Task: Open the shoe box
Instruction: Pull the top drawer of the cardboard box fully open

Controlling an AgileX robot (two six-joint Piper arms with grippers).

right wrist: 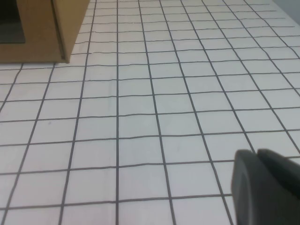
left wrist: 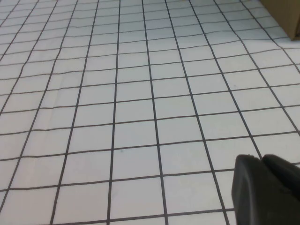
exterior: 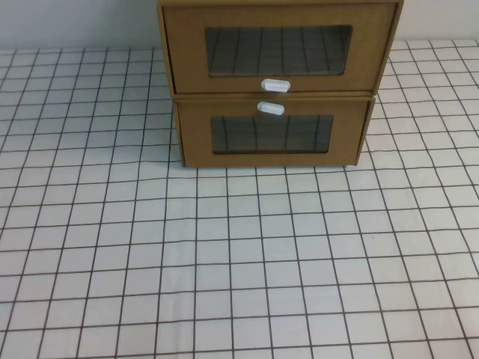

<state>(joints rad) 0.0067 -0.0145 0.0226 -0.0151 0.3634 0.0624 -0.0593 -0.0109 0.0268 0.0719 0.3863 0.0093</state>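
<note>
Two brown cardboard shoe boxes stand stacked at the back middle of the table. The upper box (exterior: 278, 46) and the lower box (exterior: 273, 133) each have a dark window and a white handle: the upper handle (exterior: 275, 85) and the lower handle (exterior: 271, 108). Both fronts look closed. Neither arm shows in the high view. My left gripper (left wrist: 260, 159) hangs shut above bare grid cloth, holding nothing. My right gripper (right wrist: 257, 153) is shut too, empty, with a corner of the box (right wrist: 42, 28) some way ahead of it.
A white cloth with a black grid (exterior: 239, 262) covers the whole table. A pale wall (exterior: 75, 22) rises behind the boxes. A sliver of box (left wrist: 288, 16) shows at the edge of the left wrist view.
</note>
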